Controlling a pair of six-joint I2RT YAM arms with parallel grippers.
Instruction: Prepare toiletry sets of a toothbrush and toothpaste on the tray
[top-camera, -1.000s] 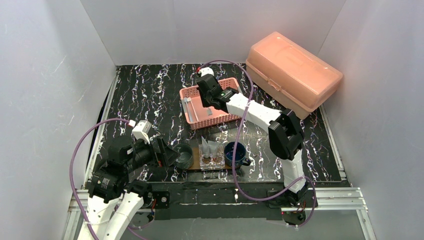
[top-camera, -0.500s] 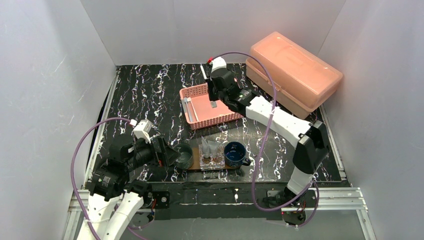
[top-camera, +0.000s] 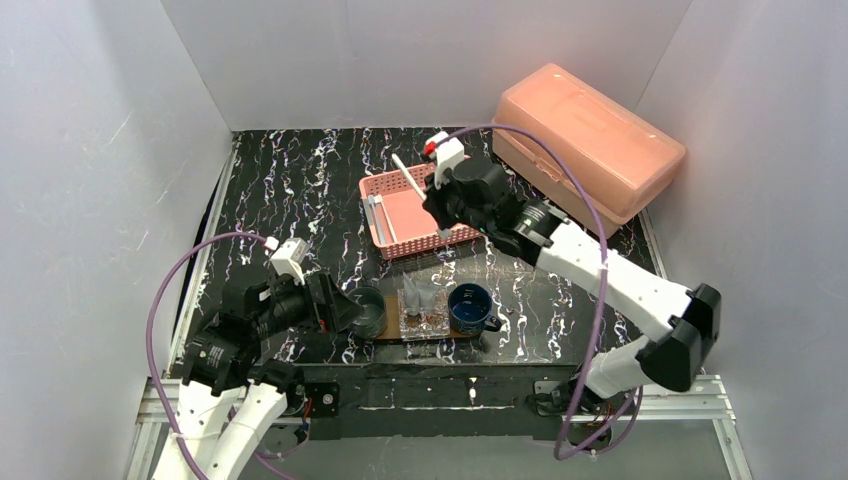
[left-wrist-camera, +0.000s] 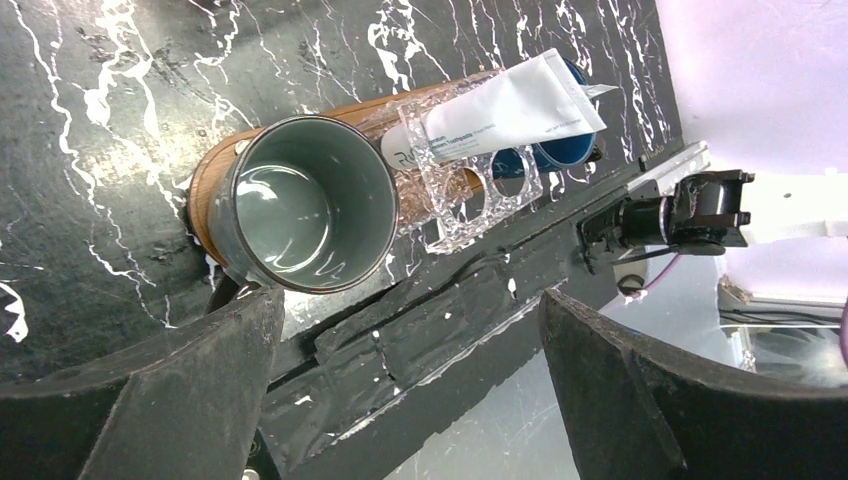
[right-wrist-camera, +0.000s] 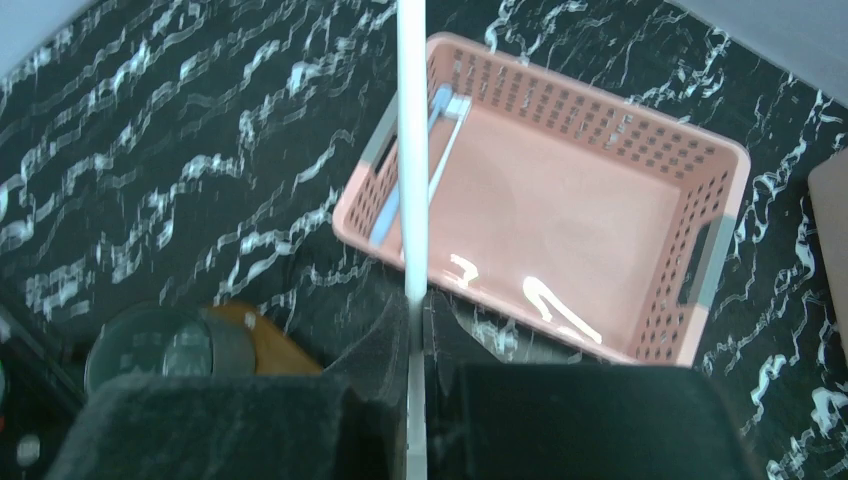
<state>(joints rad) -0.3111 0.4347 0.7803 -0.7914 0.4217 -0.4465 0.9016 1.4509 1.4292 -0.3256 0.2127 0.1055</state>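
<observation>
My right gripper (top-camera: 434, 203) is shut on a slim white toothbrush (top-camera: 408, 175) and holds it in the air over the pink mesh basket (top-camera: 452, 168). In the right wrist view the toothbrush (right-wrist-camera: 411, 150) rises straight up from the closed gripper (right-wrist-camera: 416, 312). The brown tray (top-camera: 392, 330) carries the grey-green cup (top-camera: 368, 311), the clear faceted glass (top-camera: 424, 318) with white toothpaste tubes (left-wrist-camera: 505, 108), and the blue mug (top-camera: 470, 306). My left gripper (top-camera: 338, 312) is open and empty just left of the grey-green cup (left-wrist-camera: 305, 205), which is empty inside.
The pink basket (right-wrist-camera: 570, 200) still holds another toothbrush (right-wrist-camera: 440, 130) along its left wall. A large salmon lidded box (top-camera: 585, 140) stands at the back right. White walls close in the left, back and right of the black marbled mat.
My right gripper has lifted out of the pink basket with the toothbrush, its arm stretching out to the right. The left arm has hardly moved.
</observation>
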